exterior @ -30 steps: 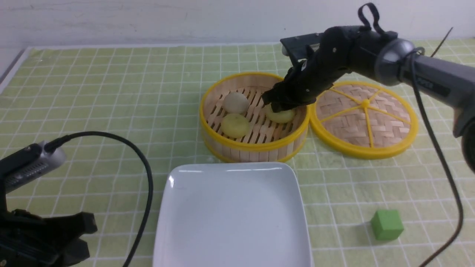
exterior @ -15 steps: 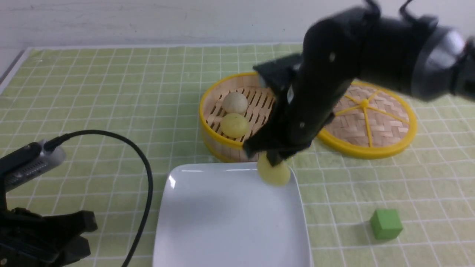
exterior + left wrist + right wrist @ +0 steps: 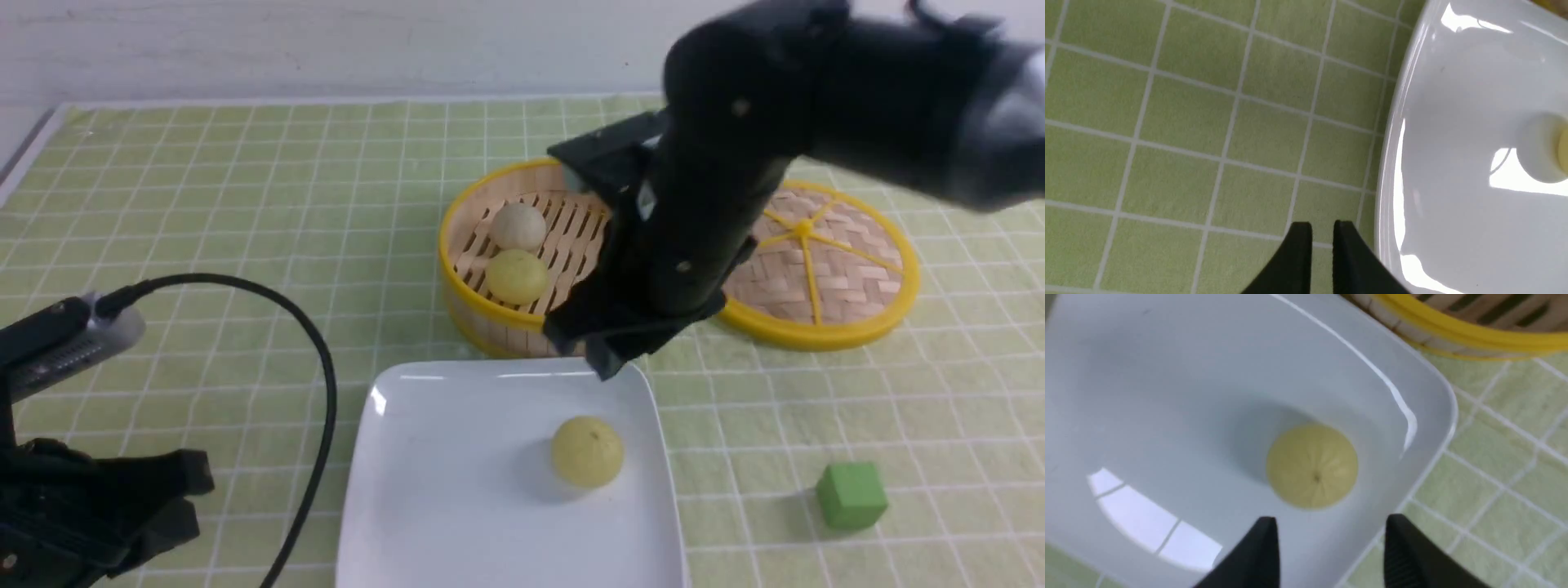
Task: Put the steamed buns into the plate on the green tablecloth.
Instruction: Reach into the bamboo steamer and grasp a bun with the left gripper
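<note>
One pale yellow-green steamed bun [image 3: 587, 452] lies free in the white square plate [image 3: 457, 523] on the green grid tablecloth [image 3: 204, 204]; it also shows in the right wrist view [image 3: 1312, 465]. A greyish-white bun [image 3: 518, 225] and another yellow-green bun [image 3: 516, 276] sit in the bamboo steamer basket [image 3: 469, 306]. My right gripper [image 3: 608, 351] hangs open and empty above the plate's far right corner, its fingertips [image 3: 1267, 535] apart over the bun. My left gripper [image 3: 1323, 228] is slightly open and empty over the cloth beside the plate's left rim [image 3: 1392, 134].
The woven yellow-rimmed lid [image 3: 824, 269] lies flat to the right of the basket. A green cube [image 3: 851, 494] sits on the cloth right of the plate. A black cable [image 3: 318, 384] arcs over the cloth left of the plate.
My right gripper carried the yellow-green bun from the basket to the plate, opened and let it go. The bun now rests in the plate. The left arm barely moved.
</note>
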`<act>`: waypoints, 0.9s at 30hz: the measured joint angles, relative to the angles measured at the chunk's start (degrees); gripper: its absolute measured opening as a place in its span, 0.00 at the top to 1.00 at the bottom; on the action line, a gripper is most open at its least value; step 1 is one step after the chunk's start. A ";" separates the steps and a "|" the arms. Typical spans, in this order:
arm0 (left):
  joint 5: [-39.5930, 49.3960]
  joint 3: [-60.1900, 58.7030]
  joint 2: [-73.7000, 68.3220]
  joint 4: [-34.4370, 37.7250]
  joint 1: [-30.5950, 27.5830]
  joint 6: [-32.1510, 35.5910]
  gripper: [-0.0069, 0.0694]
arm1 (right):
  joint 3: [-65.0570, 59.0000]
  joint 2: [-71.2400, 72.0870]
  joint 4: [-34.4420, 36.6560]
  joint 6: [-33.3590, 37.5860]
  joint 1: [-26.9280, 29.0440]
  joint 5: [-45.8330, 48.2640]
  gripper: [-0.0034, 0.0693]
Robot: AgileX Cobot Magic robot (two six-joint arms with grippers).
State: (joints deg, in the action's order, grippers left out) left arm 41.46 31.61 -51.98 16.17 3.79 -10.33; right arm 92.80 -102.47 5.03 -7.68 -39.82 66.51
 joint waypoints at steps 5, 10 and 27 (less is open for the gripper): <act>8.75 9.80 -9.45 5.22 0.86 7.13 0.89 | -8.26 16.65 -0.20 -1.86 0.00 3.38 0.97; 8.91 23.18 -24.34 11.15 9.41 13.51 0.91 | -25.59 33.30 -2.75 -3.85 -0.06 4.00 0.97; 10.25 68.89 -64.27 4.87 18.34 7.42 0.41 | -42.91 50.61 -10.60 -16.62 1.44 -0.12 0.96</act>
State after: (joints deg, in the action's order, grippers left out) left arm 51.70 100.50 -116.24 21.05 22.13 -2.91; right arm 49.90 -51.86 -5.58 -24.30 -38.38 66.38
